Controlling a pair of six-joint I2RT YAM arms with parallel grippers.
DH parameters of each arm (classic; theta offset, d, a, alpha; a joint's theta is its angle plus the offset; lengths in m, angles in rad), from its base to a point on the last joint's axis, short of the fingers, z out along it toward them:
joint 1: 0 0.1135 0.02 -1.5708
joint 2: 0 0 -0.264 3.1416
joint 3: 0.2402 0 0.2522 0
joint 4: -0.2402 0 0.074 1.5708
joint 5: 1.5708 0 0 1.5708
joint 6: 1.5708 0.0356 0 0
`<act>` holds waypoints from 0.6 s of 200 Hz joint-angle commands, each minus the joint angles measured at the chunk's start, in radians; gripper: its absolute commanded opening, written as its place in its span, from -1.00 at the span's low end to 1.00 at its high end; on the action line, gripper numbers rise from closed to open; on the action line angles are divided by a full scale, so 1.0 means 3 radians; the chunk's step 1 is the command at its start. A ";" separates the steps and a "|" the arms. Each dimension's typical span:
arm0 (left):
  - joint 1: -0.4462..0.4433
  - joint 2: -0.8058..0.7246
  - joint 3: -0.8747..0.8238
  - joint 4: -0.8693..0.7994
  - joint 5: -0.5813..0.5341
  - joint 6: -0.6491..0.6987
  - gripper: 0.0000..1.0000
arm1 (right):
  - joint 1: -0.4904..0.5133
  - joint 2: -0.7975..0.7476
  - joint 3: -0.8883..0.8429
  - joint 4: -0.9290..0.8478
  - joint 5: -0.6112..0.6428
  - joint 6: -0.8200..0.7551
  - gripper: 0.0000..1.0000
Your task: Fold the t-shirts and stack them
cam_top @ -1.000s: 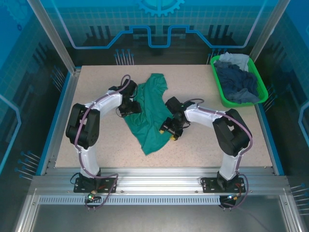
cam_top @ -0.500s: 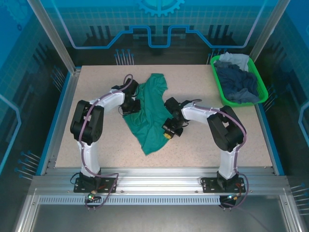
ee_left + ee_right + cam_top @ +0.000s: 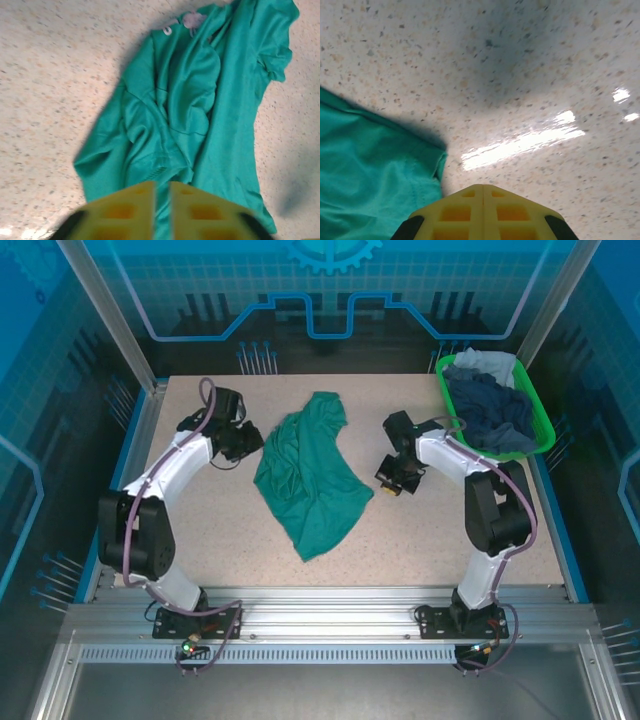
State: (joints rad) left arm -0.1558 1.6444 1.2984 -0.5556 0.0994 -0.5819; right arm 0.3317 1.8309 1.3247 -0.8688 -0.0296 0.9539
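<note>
**Teal shirt spread at mid-bench, both claws empty beside it**

A crumpled teal-green cotton t-shirt (image 3: 310, 475) is seen lying unfolded at the middle of the speckled beige bench (image 3: 200, 530), its long axis running from about 12 o'clock to 6 o'clock. In the left wrist view the shirt (image 3: 200, 100) is shown heavily creased, with a small white tag (image 3: 192, 20) at its far end.

The left claw (image 3: 243, 445) is placed at roughly 10 o'clock from the shirt, just clear of the cloth. A narrow slit is left between its yellow fingers (image 3: 162, 187), and nothing is gripped.

The right claw (image 3: 390, 480) is placed at 3 o'clock from the shirt, near its edge but apart from it. Its fingers (image 3: 483, 190) are pressed together with nothing between them, and a corner of the shirt (image 3: 370, 170) is seen on the bench to one side.

At 2 o'clock on the bench, navy shirts (image 3: 490, 405) and a pale grey-blue shirt (image 3: 485, 362) are heaped in a bright green plastic basket (image 3: 449, 405).
</note>
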 commanded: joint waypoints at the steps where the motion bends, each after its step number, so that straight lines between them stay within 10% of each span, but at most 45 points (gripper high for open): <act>1: -0.0209 0.0219 -0.0017 -0.0121 0.0169 0.0038 -0.23 | -0.0034 0.0034 0.0165 -0.0250 0.0042 -0.0234 -1.00; 53: -0.0467 0.0897 0.0541 -0.0387 -0.0272 0.0392 0.02 | 0.0469 -0.0037 0.0138 -0.0159 -0.0116 0.0051 -0.22; 120: -0.0507 0.1447 0.1003 -0.0615 -0.0512 0.0482 -0.03 | 0.0556 0.0150 0.0094 -0.0005 -0.0347 0.0283 0.01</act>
State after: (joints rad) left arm -0.3016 2.0277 1.5513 -0.6842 -0.0269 -0.4679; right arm 0.4965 1.8420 1.3586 -0.8719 -0.0994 0.9966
